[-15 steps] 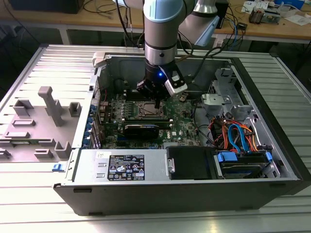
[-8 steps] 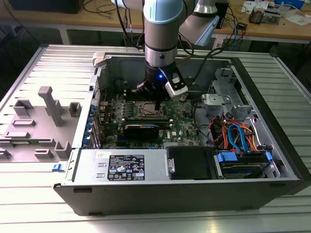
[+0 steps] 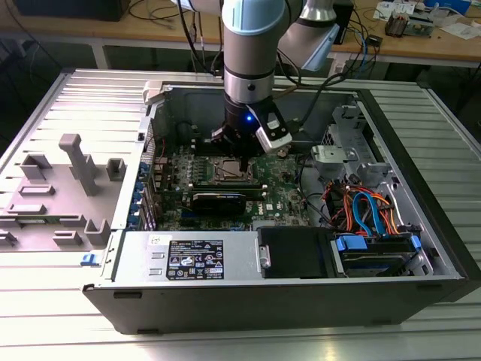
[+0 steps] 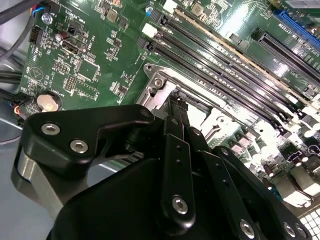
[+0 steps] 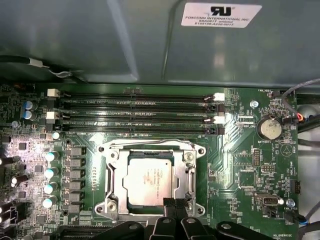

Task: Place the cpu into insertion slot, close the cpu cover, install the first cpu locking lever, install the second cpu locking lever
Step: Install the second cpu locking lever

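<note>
Cpu [image 5: 149, 179] sits flat inside the insertion slot [image 5: 116, 176], cover frame [image 5: 191, 170] down around it. Gripper [image 5: 175, 204] hangs at the socket's edge, jaws pressed together, gripping nothing visible.

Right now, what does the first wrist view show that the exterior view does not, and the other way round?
First wrist view: the cpu seated in the insertion slot, the cpu cover down around it, and the coin battery. Exterior view: the whole computer case, power supply and coloured cables. Both: the memory slots and the gripper at the socket.
</note>
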Available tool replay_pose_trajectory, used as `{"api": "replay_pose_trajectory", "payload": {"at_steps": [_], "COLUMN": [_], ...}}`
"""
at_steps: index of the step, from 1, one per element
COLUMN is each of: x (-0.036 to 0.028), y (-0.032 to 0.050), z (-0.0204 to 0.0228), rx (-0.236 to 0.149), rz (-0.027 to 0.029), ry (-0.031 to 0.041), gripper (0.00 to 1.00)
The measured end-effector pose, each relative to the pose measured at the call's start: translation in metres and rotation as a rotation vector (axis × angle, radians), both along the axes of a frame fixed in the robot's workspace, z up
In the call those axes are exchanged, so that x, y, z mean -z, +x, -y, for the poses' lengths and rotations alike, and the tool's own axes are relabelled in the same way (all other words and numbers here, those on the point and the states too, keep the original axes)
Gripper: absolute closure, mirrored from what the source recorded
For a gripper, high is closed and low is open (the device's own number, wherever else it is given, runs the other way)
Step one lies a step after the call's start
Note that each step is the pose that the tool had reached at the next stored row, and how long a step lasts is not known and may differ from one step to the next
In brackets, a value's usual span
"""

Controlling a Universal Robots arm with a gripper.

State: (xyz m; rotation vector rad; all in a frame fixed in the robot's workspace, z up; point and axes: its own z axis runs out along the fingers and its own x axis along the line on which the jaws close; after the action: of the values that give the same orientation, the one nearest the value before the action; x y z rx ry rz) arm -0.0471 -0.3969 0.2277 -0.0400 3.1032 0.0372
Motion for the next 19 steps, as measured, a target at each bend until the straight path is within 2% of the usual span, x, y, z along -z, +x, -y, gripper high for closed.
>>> {"api": "replay_pose_trajectory", "payload": {"at_steps": [2,6,7,14,19], "x": [0.0,-0.0008,-0.0052,-0.0054,-0.0085], "y": [0.0,-0.0001,0.0,-0.0001,-0.0001], "z": [0.0018,0.0105,0.0106,0.0118,0.0118], "rx": [0.0,0.0,0.0,0.0,0.0], "rz": [0.0,-0.0001,0.0,0.0,0.0], "ry": [0.0,-0.0002,0.0002,0.0,0.0001], "gripper": [0.89,0.89,0.89,0.89,0.89]}}
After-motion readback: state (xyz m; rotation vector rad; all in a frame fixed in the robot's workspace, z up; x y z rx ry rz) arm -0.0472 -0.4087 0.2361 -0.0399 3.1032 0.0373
